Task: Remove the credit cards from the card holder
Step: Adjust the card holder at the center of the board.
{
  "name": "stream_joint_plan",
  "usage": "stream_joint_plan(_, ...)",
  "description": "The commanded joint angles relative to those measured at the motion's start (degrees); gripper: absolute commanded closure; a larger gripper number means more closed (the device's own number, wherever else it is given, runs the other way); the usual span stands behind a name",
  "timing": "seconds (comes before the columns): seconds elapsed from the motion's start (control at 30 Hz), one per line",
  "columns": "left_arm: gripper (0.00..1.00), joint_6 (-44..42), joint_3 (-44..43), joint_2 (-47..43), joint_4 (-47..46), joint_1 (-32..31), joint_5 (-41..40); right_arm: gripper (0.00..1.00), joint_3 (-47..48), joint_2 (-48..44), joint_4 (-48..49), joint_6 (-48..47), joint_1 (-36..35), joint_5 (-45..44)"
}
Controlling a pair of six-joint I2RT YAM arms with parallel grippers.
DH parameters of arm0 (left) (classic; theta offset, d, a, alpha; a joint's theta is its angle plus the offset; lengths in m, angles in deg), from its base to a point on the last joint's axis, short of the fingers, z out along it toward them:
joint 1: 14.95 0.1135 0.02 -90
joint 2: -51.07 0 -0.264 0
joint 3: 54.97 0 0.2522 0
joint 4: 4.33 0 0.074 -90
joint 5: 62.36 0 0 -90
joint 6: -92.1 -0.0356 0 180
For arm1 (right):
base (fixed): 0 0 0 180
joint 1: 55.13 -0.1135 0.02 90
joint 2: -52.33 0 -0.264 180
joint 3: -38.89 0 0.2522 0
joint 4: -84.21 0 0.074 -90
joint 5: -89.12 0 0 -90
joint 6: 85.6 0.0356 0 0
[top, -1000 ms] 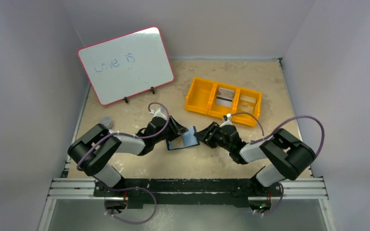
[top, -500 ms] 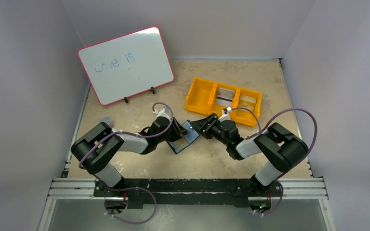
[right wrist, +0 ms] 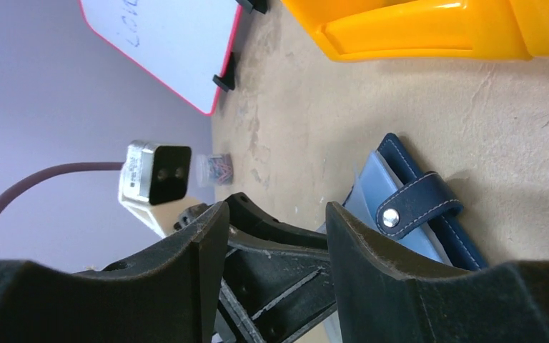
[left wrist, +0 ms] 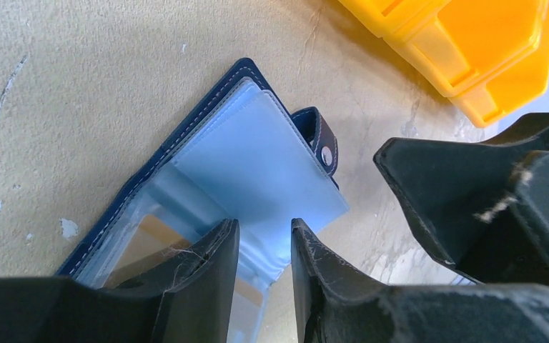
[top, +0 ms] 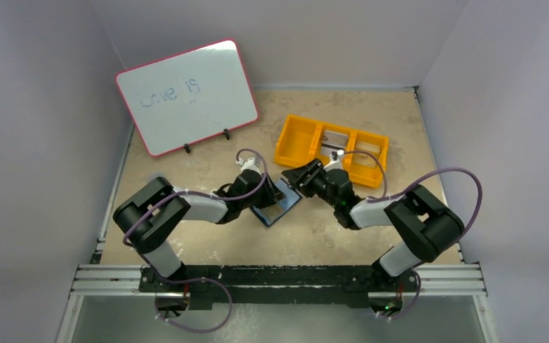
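The card holder [top: 280, 206] lies open on the table [top: 372, 114] between the arms. Its long axis slants near-left to far-right, with the snap tab [left wrist: 322, 140] toward the orange tray [top: 292, 146]. The left gripper [left wrist: 263, 230] straddles its pale pockets, fingers narrowly apart; whether they pinch, I cannot tell. The right gripper [right wrist: 275, 212] is beside the tab, fingers spread and empty.
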Motion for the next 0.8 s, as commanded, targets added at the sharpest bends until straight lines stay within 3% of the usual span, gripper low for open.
stream_joint_plan(0.0,0.67,-3.50,-1.01,0.18,6.08,-0.43,-3.92,0.45,3.50,0.17,-6.90,-2.37,0.38,0.51)
stream_joint_plan(0.1,0.67,-3.90,-1.07,-0.37,6.63,-0.48,-4.52,0.45,4.56,-0.79,-13.00,-3.74,0.38,0.33)
stream_joint_plan(0.17,0.67,-4.19,-1.41,-0.25,6.82,-0.61,-4.22,0.46,3.15,-1.16,-12.05,-2.63,0.72,1.44)
stream_joint_plan(0.27,0.67,-4.55,-1.81,-0.11,6.83,-0.99,-4.17,0.45,-1.89,-1.14,-2.50,-0.63,0.84,0.65)
stream_joint_plan(0.43,0.67,-5.01,-2.19,0.11,7.43,-1.23,-4.50,0.46,1.17,3.76,-3.64,-0.54,2.97,5.97)
stream_joint_plan(0.57,0.67,-5.59,-2.59,0.41,8.37,-1.46,-4.44,0.46,0.90,7.46,2.95,0.38,3.33,8.03)
stream_joint_plan(0.77,0.68,-6.53,-3.03,1.14,9.38,-1.66,-4.29,0.46,3.52,7.85,-2.56,-0.21,3.85,6.43)
